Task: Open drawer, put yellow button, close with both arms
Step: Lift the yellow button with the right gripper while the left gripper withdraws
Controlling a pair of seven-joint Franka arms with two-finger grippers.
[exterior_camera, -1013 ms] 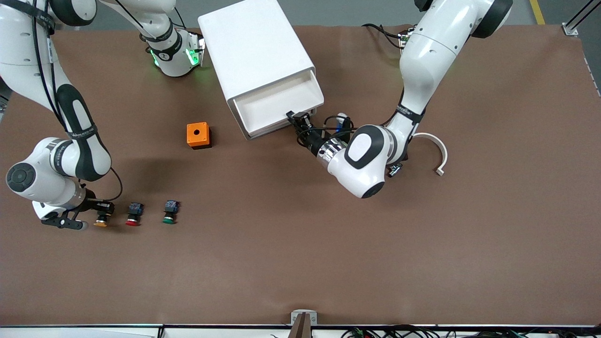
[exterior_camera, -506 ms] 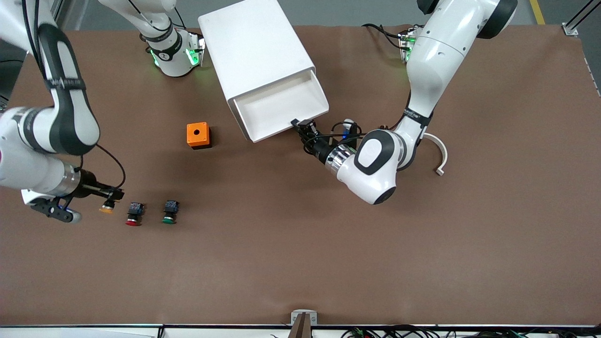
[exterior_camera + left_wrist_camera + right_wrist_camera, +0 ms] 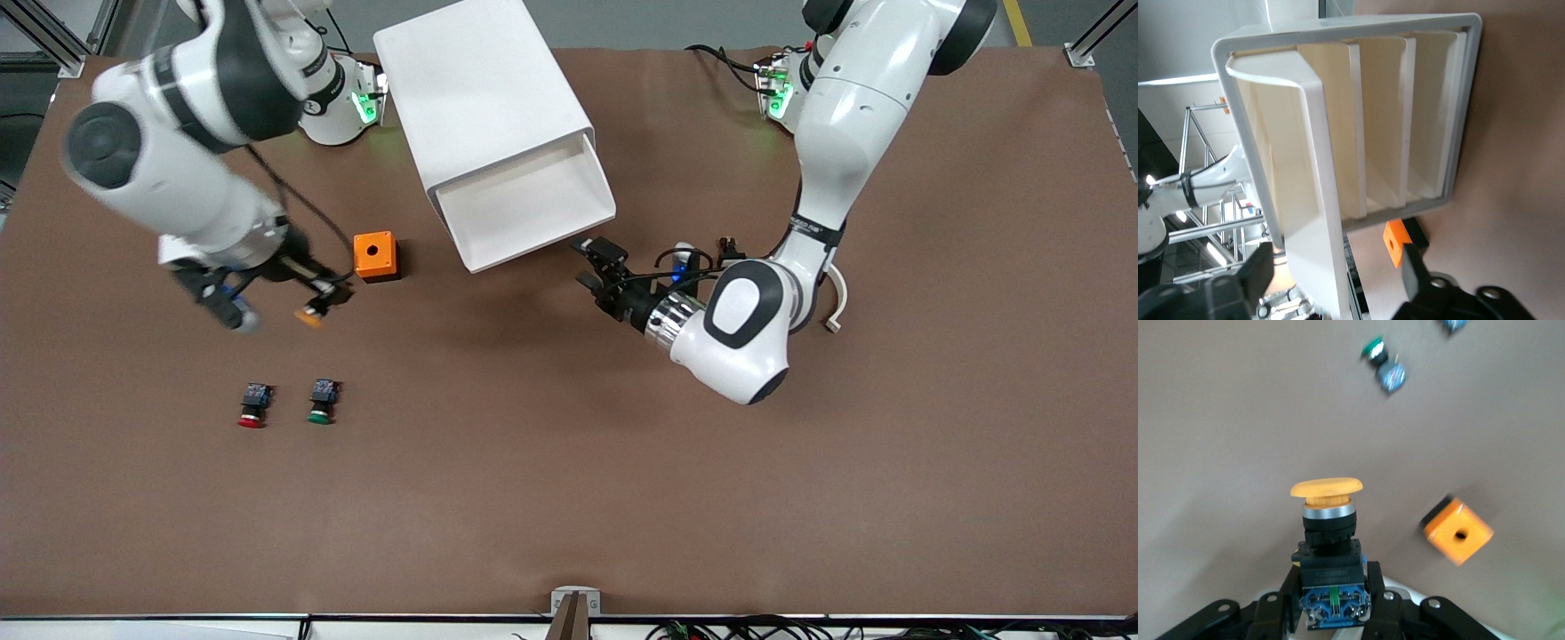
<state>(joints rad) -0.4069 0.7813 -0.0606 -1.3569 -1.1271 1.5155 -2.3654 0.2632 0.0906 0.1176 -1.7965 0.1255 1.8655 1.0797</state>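
Nearest the front camera, two small push-buttons are seen lying on the matte brown table [image 3: 569, 498] toward the right arm's end: the red-capped button [image 3: 253, 405] and the green-capped button [image 3: 322, 402], side by side and apart, neither shifted from half a second ago. Their former neighbour, the yellow button [image 3: 310, 314], has been lifted since then and carried toward the cabinet; it is now held in the air over the bare table just beside the orange box [image 3: 375, 256]. The right gripper [image 3: 324, 292] is clamped on it, the black body and bluish rear block [image 3: 1331, 600] being pinched between the black fingers [image 3: 1383, 603] while the smooth mushroom cap [image 3: 1326, 487] juts forward. The orange box is a small cube with a round hole in its top.

Toward the middle, the left gripper [image 3: 597, 271] has been drawn back from the drawer front it was touching half a second ago; its fingers [image 3: 1413, 267] are spread apart and hold nothing, over the table in front of the cabinet. A curved white strip [image 3: 834, 292] lies beside the left arm's wrist.

Farthest off, the boxy white plastic cabinet [image 3: 480, 93] stands at an angle, with the drawer [image 3: 529, 206], its top one, pulled out, shallow and smooth-walled. The three lower drawers [image 3: 1405, 127] are shut.
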